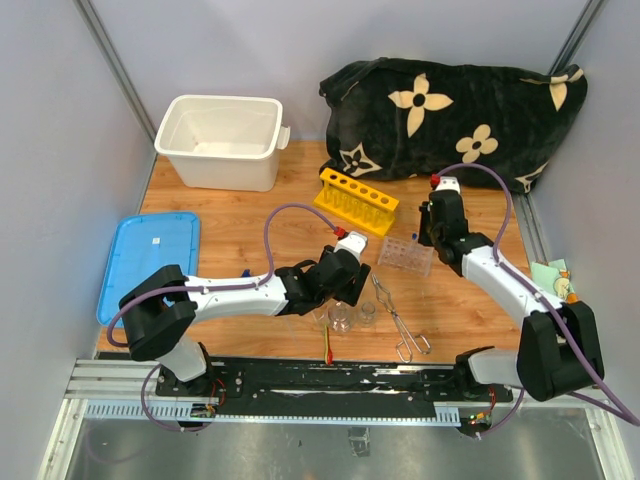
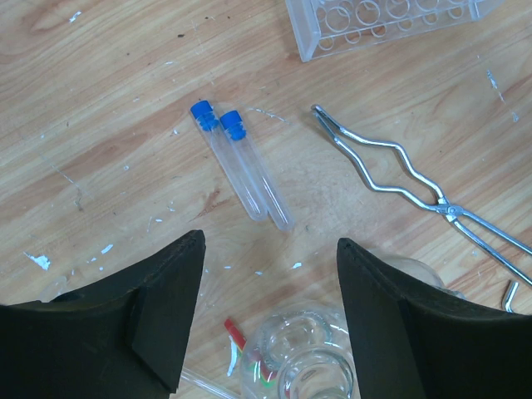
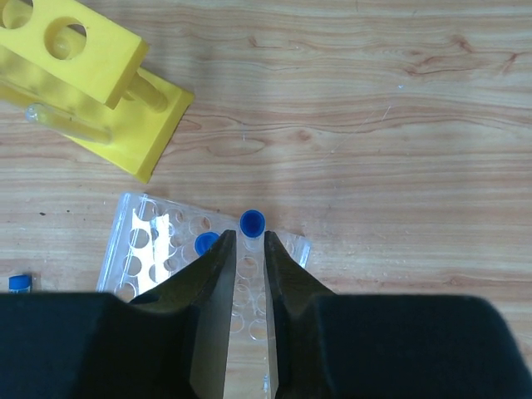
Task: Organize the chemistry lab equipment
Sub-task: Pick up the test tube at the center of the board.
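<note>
On scuffed wood-grain tabletop, grey walls around: clear plastic rack, a holed grid. Right gripper is narrow, straddling an upright blue-capped tube over the rack; clamped or loose, can't tell. Left gripper is wide and empty, above round glass beakers near the rack. Two capped tubes lie flat and bent steel tongs lie near the rack.

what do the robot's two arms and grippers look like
The left arm and right arm have white links between bulky black joints, each trailed by a looping purple cable. The left gripper and right gripper have matte black, wedge-shaped fingers.
</note>
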Robot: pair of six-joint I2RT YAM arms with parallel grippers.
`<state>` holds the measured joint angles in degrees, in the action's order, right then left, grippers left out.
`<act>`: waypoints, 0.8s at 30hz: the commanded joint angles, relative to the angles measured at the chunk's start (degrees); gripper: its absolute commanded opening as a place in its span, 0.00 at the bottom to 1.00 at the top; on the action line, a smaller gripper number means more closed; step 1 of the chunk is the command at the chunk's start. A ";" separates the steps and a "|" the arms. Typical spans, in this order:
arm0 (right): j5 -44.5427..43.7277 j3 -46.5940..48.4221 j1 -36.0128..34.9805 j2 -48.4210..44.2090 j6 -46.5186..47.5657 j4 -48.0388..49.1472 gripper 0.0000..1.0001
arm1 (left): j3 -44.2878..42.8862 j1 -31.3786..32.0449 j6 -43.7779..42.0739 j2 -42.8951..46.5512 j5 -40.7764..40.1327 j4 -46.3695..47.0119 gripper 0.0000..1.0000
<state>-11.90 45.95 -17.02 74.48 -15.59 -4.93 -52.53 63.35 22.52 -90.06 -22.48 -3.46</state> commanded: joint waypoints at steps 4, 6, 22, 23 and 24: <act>0.39 2.19 1.16 -8.17 -0.13 -5.27 0.20 | -0.51 -0.20 0.71 -0.52 -1.11 -0.57 0.69; 0.10 2.57 1.19 -12.54 -0.05 -7.07 0.20 | -0.76 -0.24 1.35 -0.86 -1.43 -1.22 0.68; 0.07 1.97 0.95 -29.98 0.18 -15.36 0.20 | -5.98 -6.32 7.11 -7.89 0.85 -7.16 0.61; 0.24 1.81 0.94 -30.00 0.07 -15.34 0.20 | -6.79 -6.32 7.10 -8.92 0.84 -7.43 0.61; 0.35 1.73 0.94 -30.00 0.00 -15.23 0.19 | -7.70 -6.38 7.14 -9.26 0.91 -7.76 0.61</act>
<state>-11.60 47.33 -17.02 44.73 -15.57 -18.37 -56.10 56.77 28.95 -97.43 -21.76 -10.44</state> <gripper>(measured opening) 0.197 0.615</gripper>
